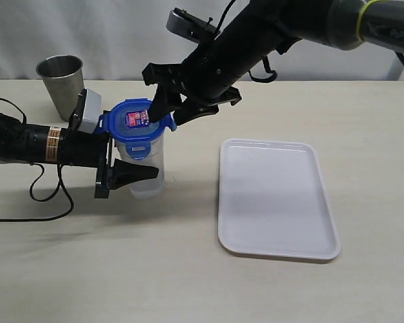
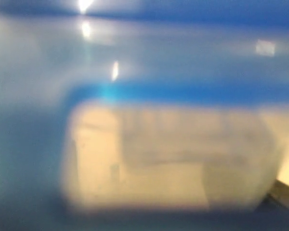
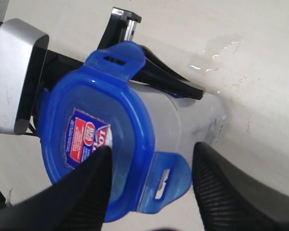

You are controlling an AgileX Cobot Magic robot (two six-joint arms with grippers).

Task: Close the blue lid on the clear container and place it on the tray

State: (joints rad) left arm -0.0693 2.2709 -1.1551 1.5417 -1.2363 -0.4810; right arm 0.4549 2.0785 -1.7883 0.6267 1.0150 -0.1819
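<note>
Left wrist view, close range and strongly out of focus. The blue lid fills most of the field. The clear container's hazy wall appears as a pale beige patch with rounded corners, enclosing a greyer block that cannot be resolved. A saturated band of the blue lid point(image 2: 192, 92) borders this patch from 10 to 2 o'clock, and a darker blue margin continues round it from 7 to 10 o'clock. Beyond the band, toward 12 o'clock, lie a pale blue-grey zone and several small white highlights point(image 2: 114, 70). At 4 o'clock of the patch a dark wedge point(image 2: 285, 198) enters, too blurred to identify.
</note>
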